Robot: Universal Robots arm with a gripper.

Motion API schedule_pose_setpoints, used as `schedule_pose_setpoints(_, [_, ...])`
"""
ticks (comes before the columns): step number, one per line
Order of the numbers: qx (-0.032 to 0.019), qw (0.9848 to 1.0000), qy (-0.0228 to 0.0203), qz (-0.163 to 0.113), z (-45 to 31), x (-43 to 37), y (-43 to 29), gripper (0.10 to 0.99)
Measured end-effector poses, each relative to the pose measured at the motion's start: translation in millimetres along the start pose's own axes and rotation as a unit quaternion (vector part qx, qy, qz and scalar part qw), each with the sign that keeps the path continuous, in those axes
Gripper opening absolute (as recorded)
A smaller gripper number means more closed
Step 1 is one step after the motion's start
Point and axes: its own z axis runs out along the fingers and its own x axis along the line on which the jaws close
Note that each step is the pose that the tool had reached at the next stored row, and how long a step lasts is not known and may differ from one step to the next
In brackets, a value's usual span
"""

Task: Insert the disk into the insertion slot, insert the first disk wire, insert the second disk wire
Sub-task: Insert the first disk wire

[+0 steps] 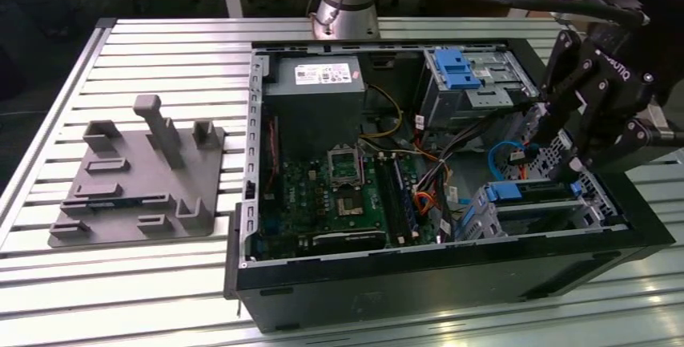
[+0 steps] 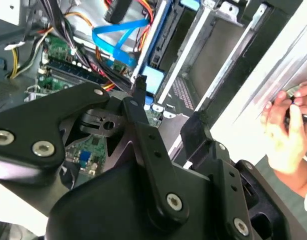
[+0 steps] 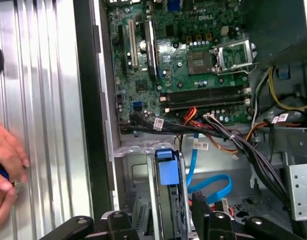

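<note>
At the exterior view's left, on the slatted bench (image 1: 64,283), you find a grey fixture plate (image 1: 139,183) with upright pegs. It is well apart from the work, so judge it parked out of the arm's path.

Next comes the computer case (image 1: 428,283), laid on its side with the open face up, which gives you access from above. Inside it, taken in the same order, lie the power supply (image 1: 315,74) and the motherboard (image 1: 336,195).

Further toward the exterior view's right stands the insertion slot (image 1: 540,217). The disk (image 1: 502,192) is in it, with its blue carrier end facing the motherboard, so treat the first step as likely done.

The second disk wire (image 1: 500,155) loops loose just beside the slot, over the case floor. You cannot tell from these views whether its plug is seated.

The gripper (image 1: 563,163) hangs over the slot at the case's right end. As far as you can judge, its fingers (image 3: 208,222) are spread apart astride the carrier and hold nothing.

In the first wrist view, a person's hand (image 3: 6,165) rests on the bench outside the case wall.
</note>
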Motion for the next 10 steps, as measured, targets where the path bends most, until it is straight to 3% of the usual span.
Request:
schedule_pose_setpoints(3, [0.0158, 0.9998, 0.0086, 0.0, 0.3, -4.4, 0.5, 0.557])
schedule_pose_setpoints(5, [0.0232, 0.9996, 0.0162, -0.002, 0.6, -5.3, 0.6, 0.557])
schedule_pose_setpoints(8, [0.0262, 0.9991, 0.032, -0.004, 1.8, -7.6, 0.7, 0.557])
schedule_pose_setpoints(9, [0.0266, 0.999, 0.0355, -0.004, 2.6, -10.0, 0.9, 0.557])
schedule_pose_setpoints(10, [0.0267, 0.999, 0.0363, -0.004, 3.0, -13.4, 1.1, 0.557])
